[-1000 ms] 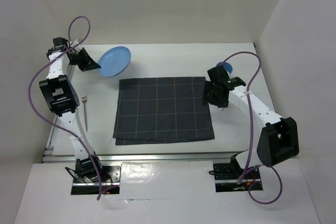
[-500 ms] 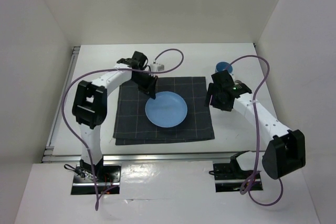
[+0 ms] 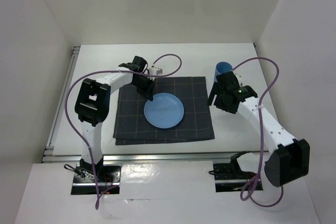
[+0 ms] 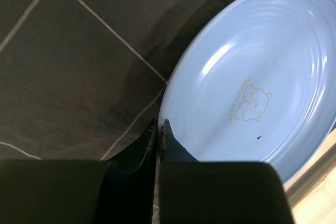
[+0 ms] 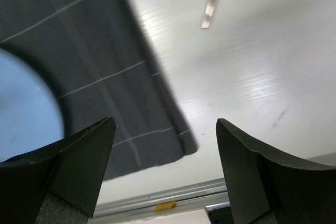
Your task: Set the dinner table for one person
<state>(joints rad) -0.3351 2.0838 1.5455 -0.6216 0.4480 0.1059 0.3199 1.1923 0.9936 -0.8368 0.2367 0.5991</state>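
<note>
A light blue plate (image 3: 164, 110) lies on the dark grid-lined mat (image 3: 131, 124) in the middle of the white dinner table (image 3: 236, 129). My left gripper (image 3: 147, 91) is shut on the plate's far-left rim. In the left wrist view its fingertips (image 4: 158, 125) pinch the rim of the plate (image 4: 252, 77), which has a small bear print. My right gripper (image 3: 216, 97) hovers open over the mat's right edge, with nothing between its fingers (image 5: 165, 124). A blue cup (image 3: 224, 67) stands just behind it.
White walls close in the table on three sides. An aluminium rail (image 3: 157, 155) runs along the near edge, and also shows in the right wrist view (image 5: 157, 199). The left arm's purple cable (image 3: 170, 59) loops over the table's back.
My left gripper carried the plate from the back left onto the mat. My right gripper opened wider and shifted slightly to the right. The fork seen at the left earlier no longer shows.
</note>
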